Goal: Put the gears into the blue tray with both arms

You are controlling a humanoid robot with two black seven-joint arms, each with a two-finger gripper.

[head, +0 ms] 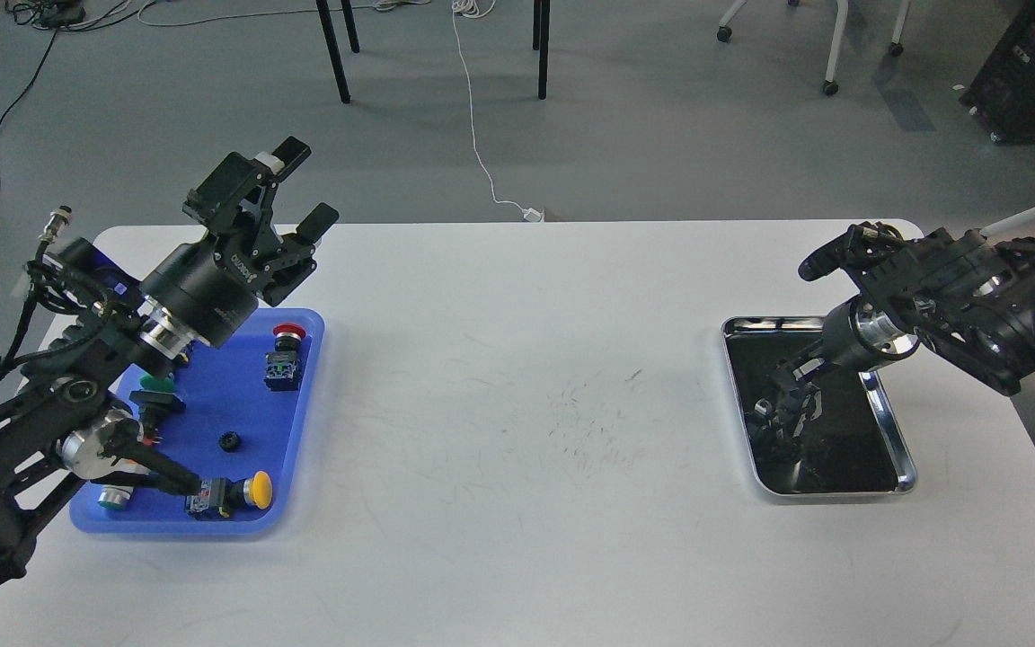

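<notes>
Both claws hang above the white table [517, 467], taken here as the landmark. Over its far-left corner the left gripper [306, 184] points up and away, fingers spread wide apart and holding nothing. Over the table's right side the right gripper [827, 256] sits at the end of a dark arm coming in from the right edge; it is seen dark and nearly end-on, so I cannot tell whether its fingers are parted or closed.

On the left part of the table lies the blue tray [302, 449], partly covered by the left arm. On the right part lies the silver metal tray [906, 458] with its black liner, just below the right wrist; small dark shapes on the liner are too dim to name.

Inside the blue tray stand a red-capped switch [287, 355] near the far right corner and a yellow-capped switch [232, 493] at the near edge, with a green-capped switch [156, 385] by the arm. One gear [229, 441], small and black, rests on the tray floor between the red and yellow switches, apart from both.
</notes>
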